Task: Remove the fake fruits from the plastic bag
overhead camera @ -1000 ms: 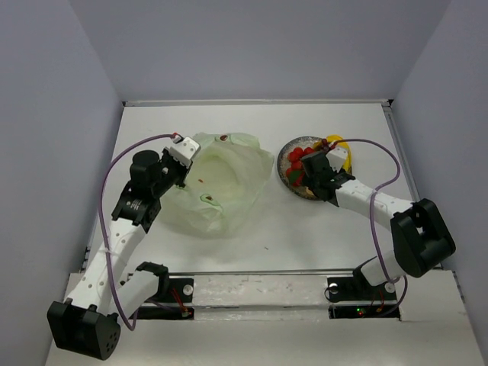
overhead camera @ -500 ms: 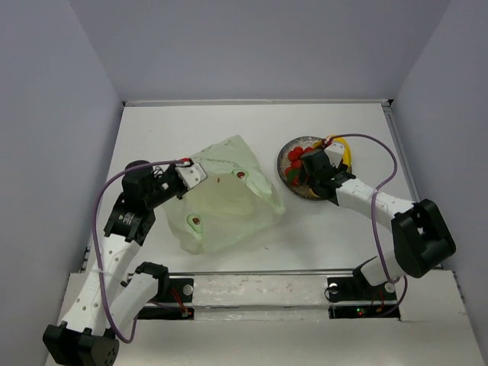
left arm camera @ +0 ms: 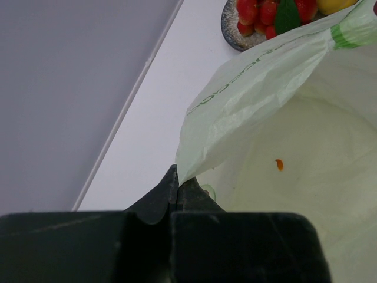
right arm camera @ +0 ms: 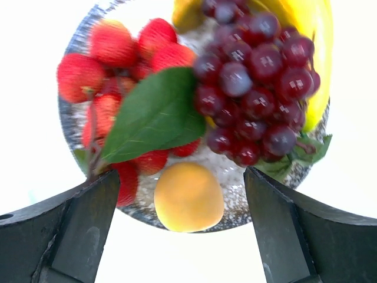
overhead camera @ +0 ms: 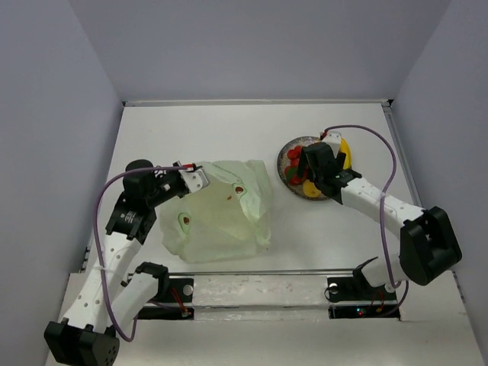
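Thin plastic, limp and light, we reckon: our left tool (left arm camera: 177, 180) pinches the plastic bag (overhead camera: 221, 217) at its rim, while our right tool (right arm camera: 181, 177) gapes empty over the grape bunch (right arm camera: 253, 88).

Free lane between plastic bag (overhead camera: 221, 221) and plate (right arm camera: 234, 203)
Bare surface (overhead camera: 229, 130) lies behind both; the bag blocks the left, fruits (right arm camera: 247, 88) crowd the plate.

Setting: robotics lab test cell. Evidence: bare white table (overhead camera: 229, 130) boxed by plain grey wall panels (overhead camera: 267, 46); robot arms (overhead camera: 114, 244) bolted to a metal rail (overhead camera: 252, 288); exposed purple cables (overhead camera: 385, 164); glossy fake fruits (right arm camera: 247, 82).
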Available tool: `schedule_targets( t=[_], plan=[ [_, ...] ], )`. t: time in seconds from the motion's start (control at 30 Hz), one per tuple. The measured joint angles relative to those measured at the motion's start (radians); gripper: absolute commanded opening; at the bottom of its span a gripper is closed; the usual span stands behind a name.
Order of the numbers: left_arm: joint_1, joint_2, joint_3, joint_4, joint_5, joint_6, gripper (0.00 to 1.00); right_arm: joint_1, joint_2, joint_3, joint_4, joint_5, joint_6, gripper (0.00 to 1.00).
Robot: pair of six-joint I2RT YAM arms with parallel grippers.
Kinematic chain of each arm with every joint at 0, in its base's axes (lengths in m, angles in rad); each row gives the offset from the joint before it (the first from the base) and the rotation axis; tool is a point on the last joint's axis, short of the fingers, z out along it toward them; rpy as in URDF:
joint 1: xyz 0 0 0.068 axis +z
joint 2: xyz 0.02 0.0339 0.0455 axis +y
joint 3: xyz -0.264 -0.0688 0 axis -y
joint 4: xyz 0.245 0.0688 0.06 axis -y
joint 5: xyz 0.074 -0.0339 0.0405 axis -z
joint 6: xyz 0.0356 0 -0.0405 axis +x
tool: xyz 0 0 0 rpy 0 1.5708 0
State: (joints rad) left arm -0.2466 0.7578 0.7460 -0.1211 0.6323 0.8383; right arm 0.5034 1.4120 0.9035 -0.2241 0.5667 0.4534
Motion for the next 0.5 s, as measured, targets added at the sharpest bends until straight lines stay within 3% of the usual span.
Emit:
schedule_targets(
  t=[0.17,0.5],
  plan=[
    [0.000,0.060,0.000,0.047,-0.028,-0.051,0.00,0.000,-0.031,0.039,0.015,-0.054,-0.062,0.91],
    [0.032,0.205,0.030,0.161,-0.236,-0.185,0.00,0.000,-0.060,0.091,0.027,-0.115,-0.103,0.93]
  ],
)
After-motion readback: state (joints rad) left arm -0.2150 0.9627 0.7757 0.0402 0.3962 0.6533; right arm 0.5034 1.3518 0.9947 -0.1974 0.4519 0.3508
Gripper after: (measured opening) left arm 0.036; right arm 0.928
